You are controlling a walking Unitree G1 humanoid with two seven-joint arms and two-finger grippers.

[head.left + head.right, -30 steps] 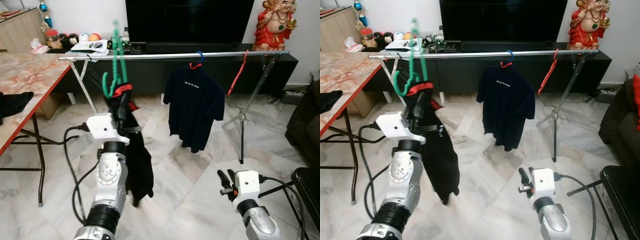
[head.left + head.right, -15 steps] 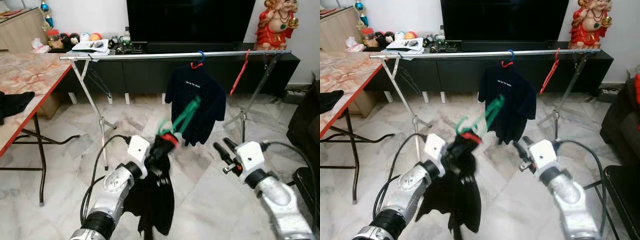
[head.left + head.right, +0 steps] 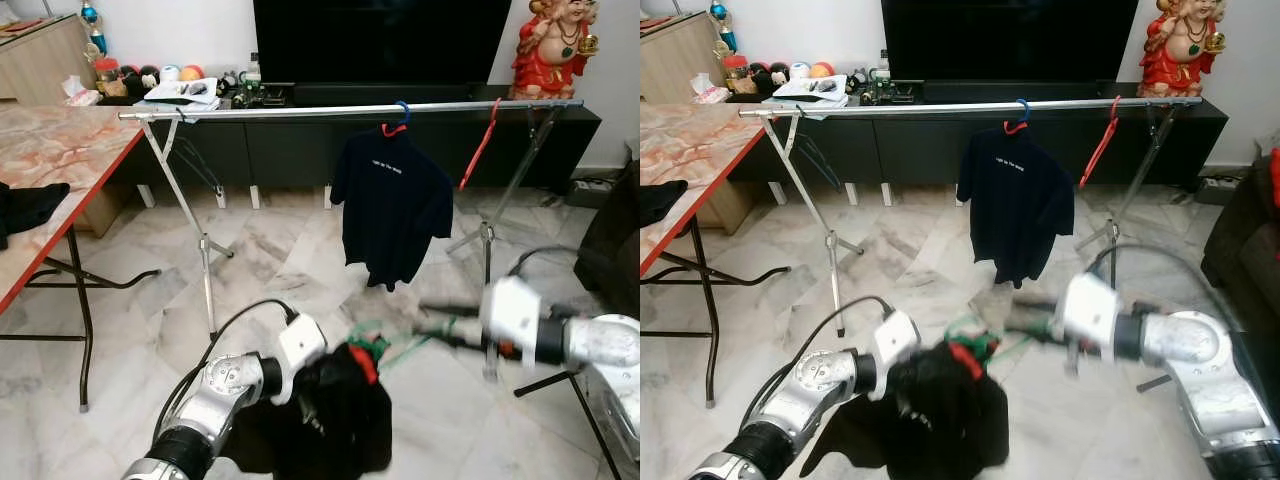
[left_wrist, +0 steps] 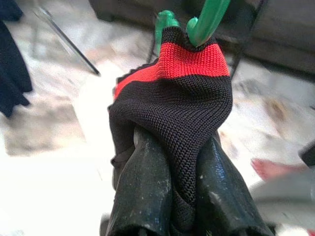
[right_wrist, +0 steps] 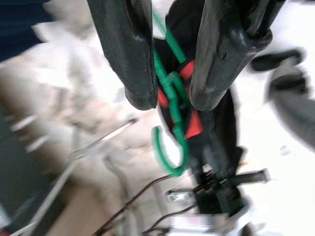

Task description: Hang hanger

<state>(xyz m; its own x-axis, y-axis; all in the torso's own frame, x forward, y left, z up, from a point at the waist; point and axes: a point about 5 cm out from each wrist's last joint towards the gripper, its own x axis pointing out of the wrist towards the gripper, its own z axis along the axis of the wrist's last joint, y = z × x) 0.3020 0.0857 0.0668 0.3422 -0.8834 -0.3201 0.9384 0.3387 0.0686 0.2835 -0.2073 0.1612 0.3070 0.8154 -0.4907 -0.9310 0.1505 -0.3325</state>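
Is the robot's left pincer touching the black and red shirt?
Touching. In the left wrist view, the left pincer is shut on the black and red shirt: the knit cloth is squeezed between its two black fingers, with no gap.

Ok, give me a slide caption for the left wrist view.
Left gripper shut on a black garment's red-trimmed collar, the green hanger poking out above it.
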